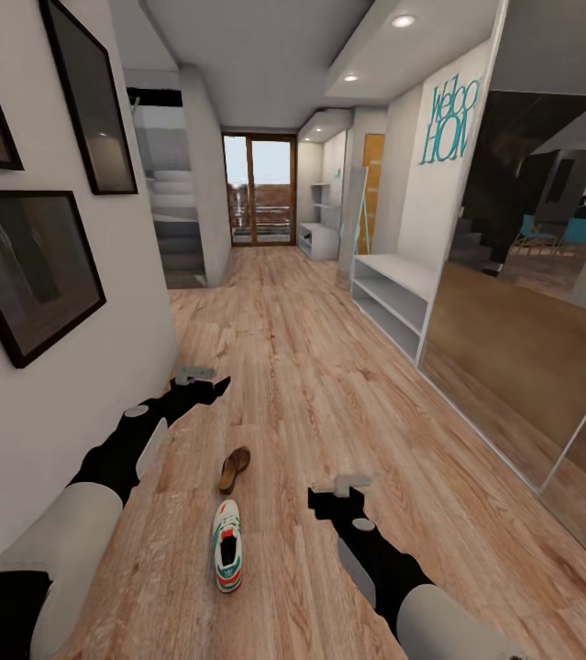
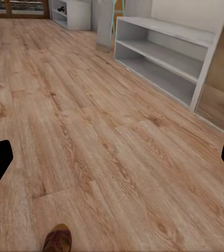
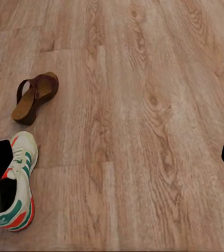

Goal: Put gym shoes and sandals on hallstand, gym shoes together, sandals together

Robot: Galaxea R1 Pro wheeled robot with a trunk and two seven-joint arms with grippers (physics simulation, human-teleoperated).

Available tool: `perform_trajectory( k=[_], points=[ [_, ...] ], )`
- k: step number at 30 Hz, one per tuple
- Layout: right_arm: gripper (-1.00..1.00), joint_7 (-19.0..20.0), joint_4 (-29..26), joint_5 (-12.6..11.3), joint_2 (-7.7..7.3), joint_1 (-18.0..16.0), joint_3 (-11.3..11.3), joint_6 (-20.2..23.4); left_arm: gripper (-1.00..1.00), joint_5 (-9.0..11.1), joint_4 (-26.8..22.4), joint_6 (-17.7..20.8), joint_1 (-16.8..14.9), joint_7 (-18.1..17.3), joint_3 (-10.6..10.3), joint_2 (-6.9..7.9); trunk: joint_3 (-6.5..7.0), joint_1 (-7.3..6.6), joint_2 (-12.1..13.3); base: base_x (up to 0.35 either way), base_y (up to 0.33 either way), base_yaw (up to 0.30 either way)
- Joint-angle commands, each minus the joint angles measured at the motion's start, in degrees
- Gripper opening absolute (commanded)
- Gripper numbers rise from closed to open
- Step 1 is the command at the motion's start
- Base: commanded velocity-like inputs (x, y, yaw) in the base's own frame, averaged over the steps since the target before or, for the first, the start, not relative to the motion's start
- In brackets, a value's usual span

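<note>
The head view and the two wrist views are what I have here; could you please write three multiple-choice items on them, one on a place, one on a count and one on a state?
1. Where does the sandal lie relative to the gym shoe in the head view?
A. Just beyond it on the corridor floor
B. On top of it
C. On the hallstand

2. How many shoes of any kind show on the floor?
A. Four
B. Two
C. None

3. What is the state of the right gripper?
A. Shut on the sandal
B. Shut on the gym shoe
C. Open and holding nothing

Answers:
1 A, the sandal lies further from the robot, apart from the sneaker.
2 B, one sneaker and one sandal show.
3 C, in the right wrist view its fingers stand wide apart over the floor.
</note>
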Motion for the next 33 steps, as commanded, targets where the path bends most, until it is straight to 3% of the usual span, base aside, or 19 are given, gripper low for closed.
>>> perform_trajectory(
  k=[1, 4, 9, 22, 33],
  points=[
    [1.0, 0.07, 0.57, -0.49, 0.0, -0.06, 0.99, -0.04, 1.0, 0.43, -0.16, 0.49, -0.01, -0.12, -0.11, 0.06, -0.06, -0.01, -0.03, 0.0, 0.0, 0.0],
    [1.0, 1.23, 2.21, -0.56, 0.0, -0.05, 2.69, -0.12, 1.0, 0.43, -0.26, 0.47, 0.03, -0.18, -0.12, 0.07, -0.06, -0.01, -0.03, 0.0, 0.0, 0.0],
    [1.0, 1.72, 3.16, -0.67, 0.0, -0.05, 3.54, -0.22, 1.0, 0.44, -0.32, 0.46, 0.03, -0.16, -0.12, 0.07, -0.06, -0.01, -0.03, 0.0, 0.0, 0.0],
    [1.0, 1.83, 3.5, -0.8, 0.0, -0.05, 3.58, -0.29, 1.0, -0.9, -0.34, 0.46, 0.07, -0.14, -0.2, -0.12, -0.06, -0.01, -0.03, 0.0, 0.0, 0.008],
    [1.0, 1.77, 3.49, -0.75, 0.0, -0.05, 3.51, -0.29, 1.0, -1.32, -0.44, 0.46, 0.07, -0.14, -0.21, -0.15, -0.44, -0.01, -0.03, 0.0, 0.0, 0.193]
  ],
)
